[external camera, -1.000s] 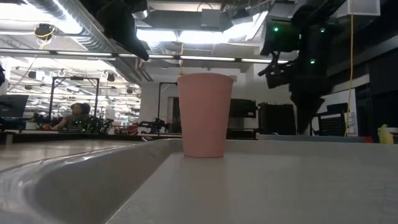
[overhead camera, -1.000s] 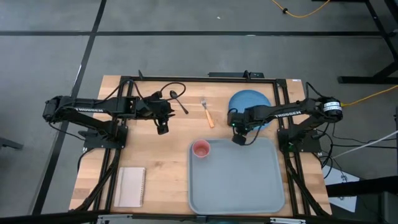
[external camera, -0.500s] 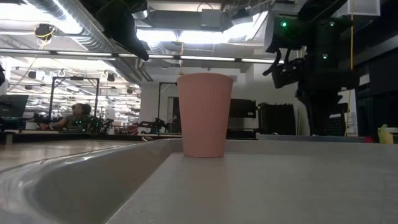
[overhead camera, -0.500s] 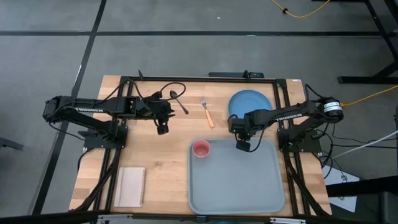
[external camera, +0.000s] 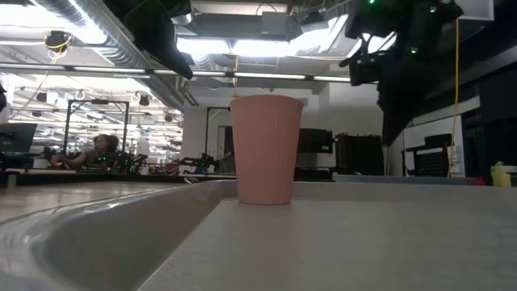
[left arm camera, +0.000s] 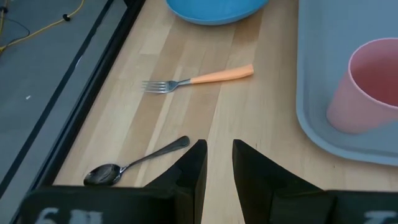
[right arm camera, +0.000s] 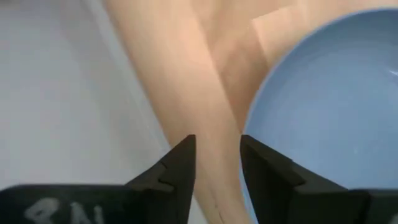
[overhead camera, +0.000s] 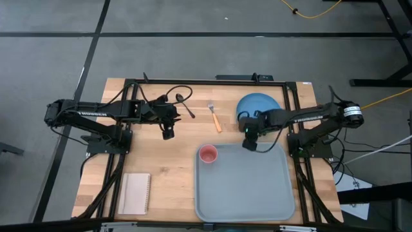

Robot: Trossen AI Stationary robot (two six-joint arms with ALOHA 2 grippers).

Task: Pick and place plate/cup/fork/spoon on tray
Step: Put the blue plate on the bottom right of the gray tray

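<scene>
The light-blue plate [overhead camera: 258, 105] lies on the table at the far right and also shows in the right wrist view [right arm camera: 329, 112]. The pink cup [overhead camera: 208, 154] stands upright in the far left corner of the grey-blue tray [overhead camera: 248, 187]. The orange-handled fork [overhead camera: 215, 116] and the dark spoon [overhead camera: 186, 106] lie flat on the wood. My right gripper [overhead camera: 250, 143] is open and empty, over the strip of wood between the tray's far rim and the plate [right arm camera: 217, 155]. My left gripper [overhead camera: 168, 133] hangs a little open, near the spoon [left arm camera: 134, 165].
A small white notepad [overhead camera: 135, 193] lies at the table's near left. A dark frame [overhead camera: 129, 87] runs round the table's edges, with a black cable beside the spoon. Bare wood lies between the fork and the tray.
My right gripper went a little toward the near edge over the tray's far rim, then came back toward the plate and rose; in the low view it has climbed only a little and still shows plainly. The cup stays in place on the tray.
</scene>
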